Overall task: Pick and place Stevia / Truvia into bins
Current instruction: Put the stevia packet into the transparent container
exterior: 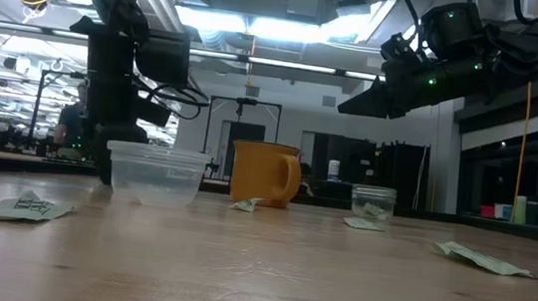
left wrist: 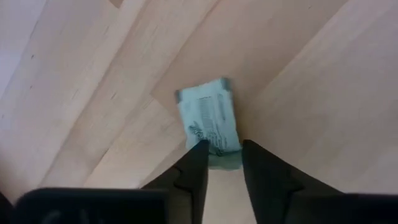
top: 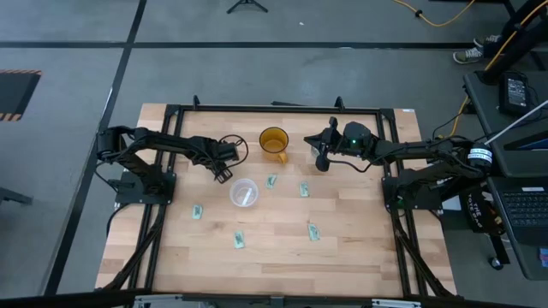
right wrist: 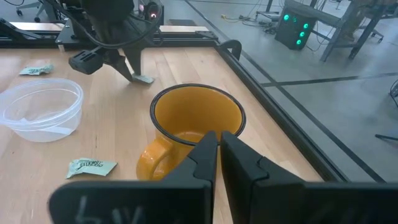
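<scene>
Several pale green Stevia packets lie flat on the wooden table: one [top: 271, 180] and another [top: 303, 190] near the middle, and more [top: 198, 211] [top: 239, 240] [top: 313, 230] toward the near edge. The wide whitish cup [top: 244, 193] stands near the middle. The narrow glassy cup [exterior: 374, 204] shows in the low view with something pale green inside. My left gripper [top: 224, 174], left of the wide cup, is closing on one packet [left wrist: 208, 115]. My right gripper [right wrist: 217, 146] is shut and holds nothing, hovering right of the amber cup [top: 274, 143]. My left gripper has one short end [left wrist: 219, 148] of the packet between its two fingers [left wrist: 198, 158], coming from above and pointing down. The rest of the packet sticks out past the fingertips [right wrist: 144, 79], close to the tabletop. I cannot tell whether it touches the wood.
The amber-orange handled cup [right wrist: 196, 118] stands at the far middle of the table, directly in front of my right gripper. A black frame rail [top: 274, 109] runs round the table's edges. Bare wood lies along the near edge [top: 274, 265].
</scene>
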Available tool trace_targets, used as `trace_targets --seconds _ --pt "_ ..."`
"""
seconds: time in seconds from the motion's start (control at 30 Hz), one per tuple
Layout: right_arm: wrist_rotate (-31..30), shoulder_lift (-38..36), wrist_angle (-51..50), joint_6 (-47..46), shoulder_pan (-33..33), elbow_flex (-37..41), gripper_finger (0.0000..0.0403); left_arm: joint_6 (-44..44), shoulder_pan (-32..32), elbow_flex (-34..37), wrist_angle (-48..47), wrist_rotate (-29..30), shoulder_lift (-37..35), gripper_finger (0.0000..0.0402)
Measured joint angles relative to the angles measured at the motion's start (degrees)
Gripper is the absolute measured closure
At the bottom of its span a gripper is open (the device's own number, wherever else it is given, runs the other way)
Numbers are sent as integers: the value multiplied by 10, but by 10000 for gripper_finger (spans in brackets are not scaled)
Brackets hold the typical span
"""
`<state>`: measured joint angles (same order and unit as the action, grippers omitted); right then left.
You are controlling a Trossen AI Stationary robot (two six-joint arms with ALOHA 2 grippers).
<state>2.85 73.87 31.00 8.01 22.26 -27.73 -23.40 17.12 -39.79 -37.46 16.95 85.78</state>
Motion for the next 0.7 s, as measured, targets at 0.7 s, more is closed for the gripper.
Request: trace_targets --seconds 0.7 --pt "0 0 0 0 0 0 377 32 0 0 -1 -15 -6 400"
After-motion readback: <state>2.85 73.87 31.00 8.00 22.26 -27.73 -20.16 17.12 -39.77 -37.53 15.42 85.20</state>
